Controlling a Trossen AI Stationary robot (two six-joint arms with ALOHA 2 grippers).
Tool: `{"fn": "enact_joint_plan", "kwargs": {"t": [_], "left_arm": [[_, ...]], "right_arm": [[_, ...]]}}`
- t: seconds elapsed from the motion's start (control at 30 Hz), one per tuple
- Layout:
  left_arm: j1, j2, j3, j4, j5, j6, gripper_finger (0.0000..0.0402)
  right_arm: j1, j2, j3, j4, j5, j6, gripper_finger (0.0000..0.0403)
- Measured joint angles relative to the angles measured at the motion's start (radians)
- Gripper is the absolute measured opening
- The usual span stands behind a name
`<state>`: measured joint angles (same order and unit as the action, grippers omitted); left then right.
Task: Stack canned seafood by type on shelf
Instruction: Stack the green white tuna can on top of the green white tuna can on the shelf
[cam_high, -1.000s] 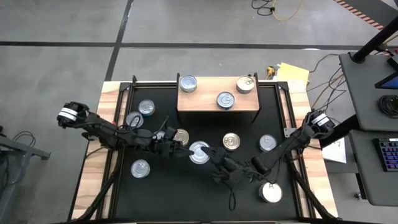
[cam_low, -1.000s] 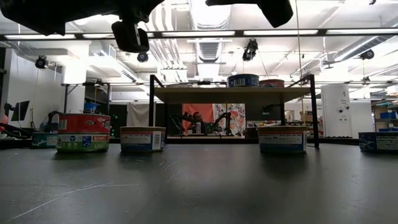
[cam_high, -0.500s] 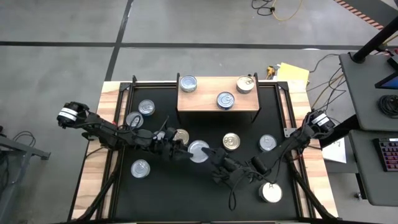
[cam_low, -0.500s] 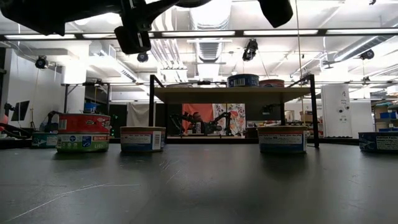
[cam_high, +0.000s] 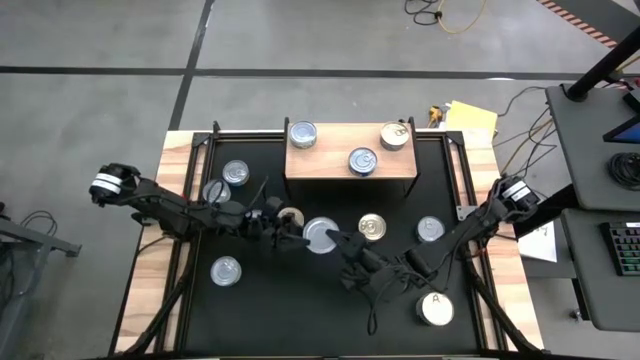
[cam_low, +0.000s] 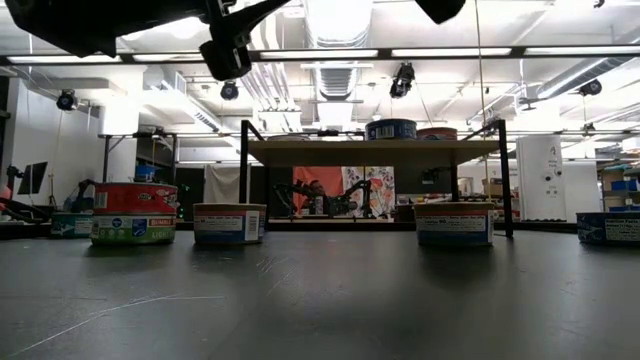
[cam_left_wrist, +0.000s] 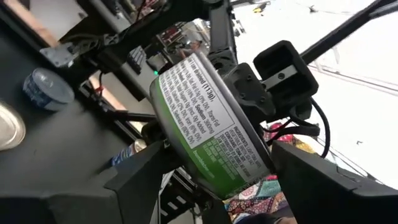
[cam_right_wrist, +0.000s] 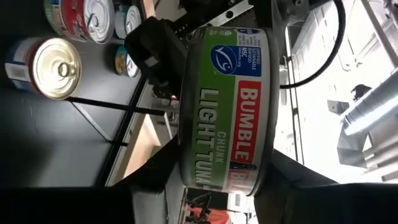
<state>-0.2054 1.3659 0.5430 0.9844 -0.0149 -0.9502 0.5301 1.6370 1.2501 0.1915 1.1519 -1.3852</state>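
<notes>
Canned seafood (cam_high: 362, 160): 3 on shelf (cam_high: 330, 160), unstacked | 7 off | right gripper (cam_high: 345, 243) clamps green-label tin (cam_high: 321, 235) | left gripper (cam_high: 290, 237) released beside it

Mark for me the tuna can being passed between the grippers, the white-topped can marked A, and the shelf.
tuna can (cam_right_wrist: 227, 106): right wrist view, on its green label.
white-topped can (cam_high: 435, 308): high view, centre of its lid.
shelf (cam_high: 330, 160): high view, bare wood between the cans.

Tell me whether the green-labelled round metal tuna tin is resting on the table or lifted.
Lifted: the tuna tin is held in the right gripper, clear of the black table.
</notes>
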Motion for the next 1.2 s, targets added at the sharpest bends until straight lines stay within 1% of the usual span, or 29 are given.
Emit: {"fn": "enact_joint_plan", "kwargs": {"t": [0.13, 0.2, 0.27, 0.33, 0.4, 0.47, 0.57, 0.7, 0.8, 0.9, 1.0, 1.07, 1.2], "left_arm": [[0.051, -0.016, 0.002, 0.009, 0.085, 0.051, 0.0277], [0.083, -0.035, 0.003, 0.010, 0.147, 0.097, 0.0277], [0.107, -0.058, -0.001, -0.022, 0.198, 0.159, 0.0277], [0.119, -0.081, -0.004, -0.072, 0.217, 0.238, 0.0276], [0.128, -0.132, -0.004, -0.127, 0.214, 0.323, 0.0272], [0.133, -0.188, 0.002, -0.223, 0.176, 0.404, 0.0268], [0.133, -0.264, -0.003, -0.407, 0.102, 0.504, 0.0262], [0.133, -0.391, 0.000, -0.569, 0.010, 0.623, 0.0260], [0.133, -0.471, -0.002, -0.726, -0.084, 0.690, 0.0260], [0.133, -0.551, -0.002, -0.826, -0.182, 0.768, 0.0260], [0.133, -0.598, -0.002, -0.912, -0.267, 0.843, 0.0260], [0.133, -0.616, -0.002, -0.941, -0.317, 0.878, 0.0260], [0.133, -0.622, -0.002, -0.980, -0.411, 0.919, 0.0260]], "right_arm": [[-0.014, -0.026, 0.016, -0.009, -0.008, -0.004, 0.0130], [-0.034, -0.042, 0.023, -0.008, -0.021, -0.004, 0.0130], [-0.063, -0.058, 0.032, 0.008, -0.010, 0.006, 0.0130], [-0.101, -0.082, 0.043, 0.018, -0.002, 0.008, 0.0130], [-0.140, -0.099, 0.048, 0.019, -0.004, 0.022, 0.0130], [-0.177, -0.111, 0.049, -0.003, -0.041, 0.053, 0.0130], [-0.241, -0.137, 0.049, -0.009, -0.153, 0.094, 0.0130], [-0.348, -0.156, 0.056, 0.005, -0.298, 0.166, 0.0130], [-0.430, -0.145, 0.055, -0.009, -0.393, 0.220, 0.0130], [-0.505, -0.132, 0.053, -0.012, -0.468, 0.273, 0.0130], [-0.570, -0.116, 0.053, -0.010, -0.522, 0.315, 0.0130], [-0.607, -0.096, 0.054, -0.013, -0.546, 0.327, 0.0130], [-0.659, -0.042, 0.064, -0.023, -0.558, 0.329, 0.0130]]}}
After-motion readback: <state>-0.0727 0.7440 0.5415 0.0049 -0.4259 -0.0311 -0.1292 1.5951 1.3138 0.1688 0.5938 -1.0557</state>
